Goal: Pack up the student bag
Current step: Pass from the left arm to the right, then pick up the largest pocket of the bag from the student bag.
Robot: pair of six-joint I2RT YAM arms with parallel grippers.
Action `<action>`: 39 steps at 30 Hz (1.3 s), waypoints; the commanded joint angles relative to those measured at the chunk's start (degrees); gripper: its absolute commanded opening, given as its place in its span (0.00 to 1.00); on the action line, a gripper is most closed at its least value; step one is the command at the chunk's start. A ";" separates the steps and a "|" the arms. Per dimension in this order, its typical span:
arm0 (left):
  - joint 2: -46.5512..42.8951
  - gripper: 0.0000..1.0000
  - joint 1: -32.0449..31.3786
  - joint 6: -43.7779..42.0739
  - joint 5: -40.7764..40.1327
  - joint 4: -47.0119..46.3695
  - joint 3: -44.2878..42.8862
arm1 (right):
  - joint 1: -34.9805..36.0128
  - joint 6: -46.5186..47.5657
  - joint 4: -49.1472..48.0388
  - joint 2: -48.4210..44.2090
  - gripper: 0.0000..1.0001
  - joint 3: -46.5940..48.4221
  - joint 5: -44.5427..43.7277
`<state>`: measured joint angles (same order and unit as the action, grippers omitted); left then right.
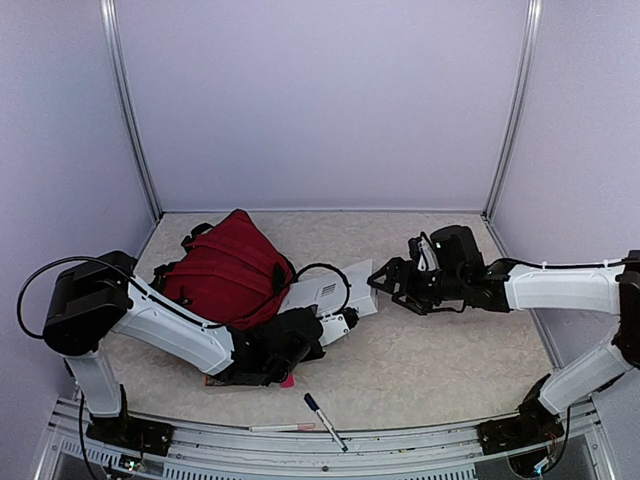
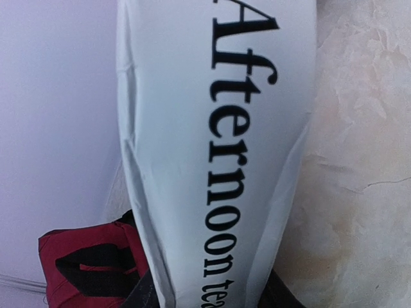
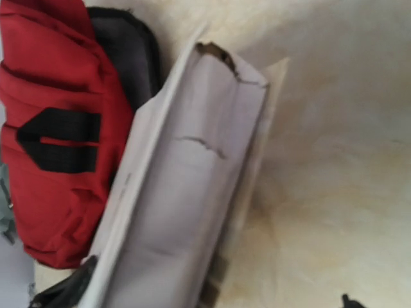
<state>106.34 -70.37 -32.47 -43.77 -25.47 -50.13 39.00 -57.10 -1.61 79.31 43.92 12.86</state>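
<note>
White box [image 2: 186,160], seemingly in left gripper [image 1: 343,322]

The mottled beige surface [image 1: 450,350] carried the red bag [image 1: 225,270] at about 9 o'clock. A white box [image 1: 335,293] lay at the centre, touching the bag. A dark-capped marker [image 1: 318,410] lay at 6 o'clock by the near edge. A small pink item [image 1: 288,381] showed at 7 o'clock, partly hidden.

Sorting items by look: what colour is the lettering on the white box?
Black lettering on the white box, clearest in the left wrist view.
</note>
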 commanded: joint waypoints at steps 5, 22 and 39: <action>-1.50 0.39 0.07 0.43 0.35 -2.89 -0.23 | 0.04 -1.65 -7.82 10.55 1.00 6.54 10.51; -6.17 0.63 -2.62 2.03 6.73 7.62 -4.55 | -0.07 -0.19 -8.33 7.22 0.30 3.10 10.34; -14.91 0.92 11.71 35.04 21.65 49.81 -19.38 | -0.51 7.27 6.11 -7.40 0.26 0.98 -5.18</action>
<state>89.12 -68.16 -11.62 -21.71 12.71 -68.07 38.83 -53.67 0.03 75.77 42.85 12.91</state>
